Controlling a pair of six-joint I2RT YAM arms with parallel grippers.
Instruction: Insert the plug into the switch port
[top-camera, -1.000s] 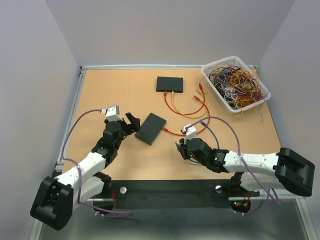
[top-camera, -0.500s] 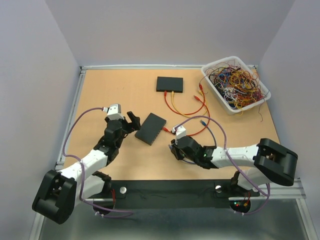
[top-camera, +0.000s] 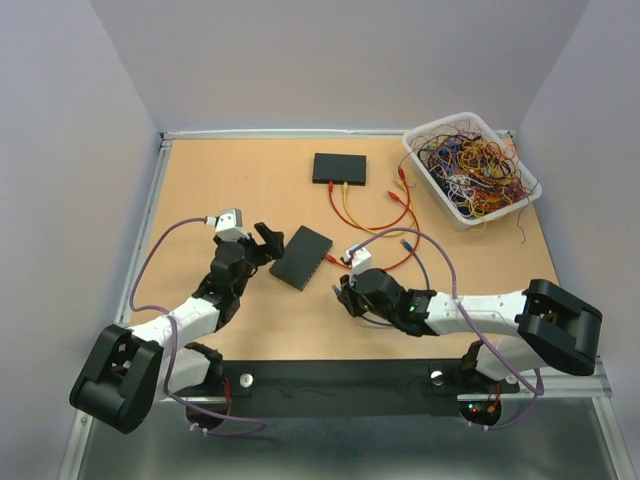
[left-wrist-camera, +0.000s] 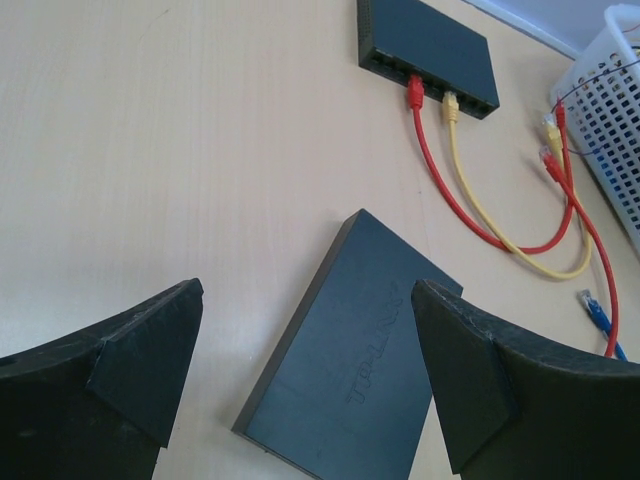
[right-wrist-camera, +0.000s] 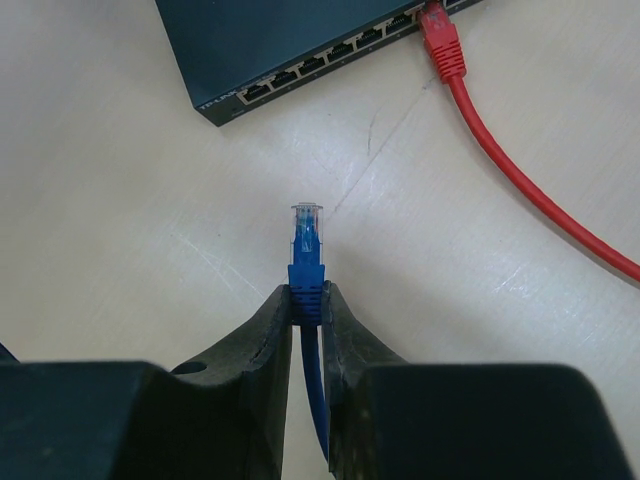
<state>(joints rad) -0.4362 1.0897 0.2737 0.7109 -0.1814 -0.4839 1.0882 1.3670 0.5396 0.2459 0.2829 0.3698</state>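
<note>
The near black switch lies at an angle mid-table. In the right wrist view its port row faces my right gripper, with a red plug in one port. My right gripper is shut on a blue plug. The plug points at the ports, a short way off from them and just above the table. In the top view this gripper sits right of the switch. My left gripper is open and empty at the switch's left side. In the left wrist view its fingers straddle the switch.
A second black switch at the back holds red and yellow cables. A white basket of tangled wires stands at the back right. The blue cable's other end lies loose on the table.
My right gripper has moved left with the blue plug, closer to the near switch's ports. My left gripper has edged slightly toward the switch.
</note>
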